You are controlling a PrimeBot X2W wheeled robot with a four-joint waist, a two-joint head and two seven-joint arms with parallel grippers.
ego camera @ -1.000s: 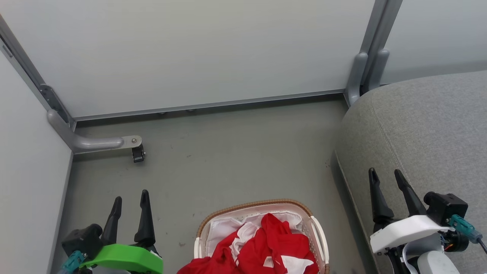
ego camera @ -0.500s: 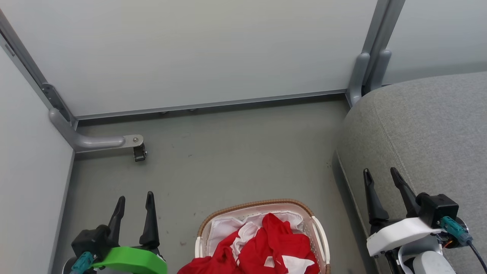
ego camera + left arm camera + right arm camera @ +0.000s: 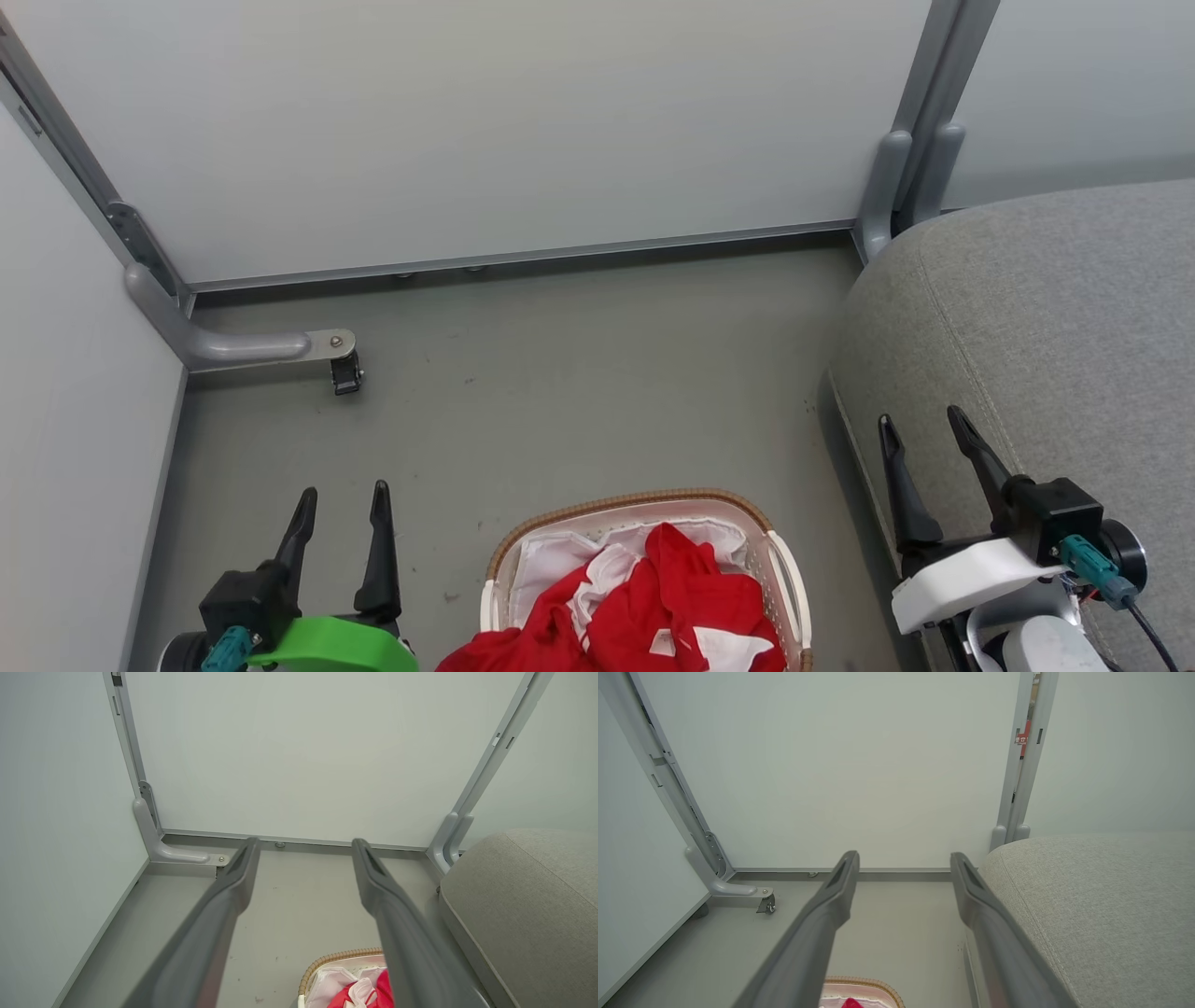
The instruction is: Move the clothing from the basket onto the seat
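Observation:
Red and white clothing (image 3: 653, 607) lies heaped in the basket (image 3: 504, 555), a white one with a brown woven rim, on the floor at the bottom centre of the head view. The left wrist view catches the basket (image 3: 327, 959) and clothing (image 3: 355, 994) at its bottom edge, and the basket rim (image 3: 864, 981) peeks into the right wrist view. The grey seat (image 3: 1055, 327) fills the right side. My left gripper (image 3: 344, 497) hovers open left of the basket. My right gripper (image 3: 921, 420) stands open over the seat's front edge. Nothing is held.
Pale partition panels (image 3: 467, 121) close off the back and left. A grey metal foot with a caster (image 3: 344, 375) juts onto the floor at the left. A grey post (image 3: 896, 177) stands by the seat's far corner. Bare grey floor (image 3: 579, 373) lies beyond the basket.
Both grippers have slid lower and inward in the head view, staying open. The picture itself has shifted slightly, so the camera moved a little. Basket and clothing are unchanged.

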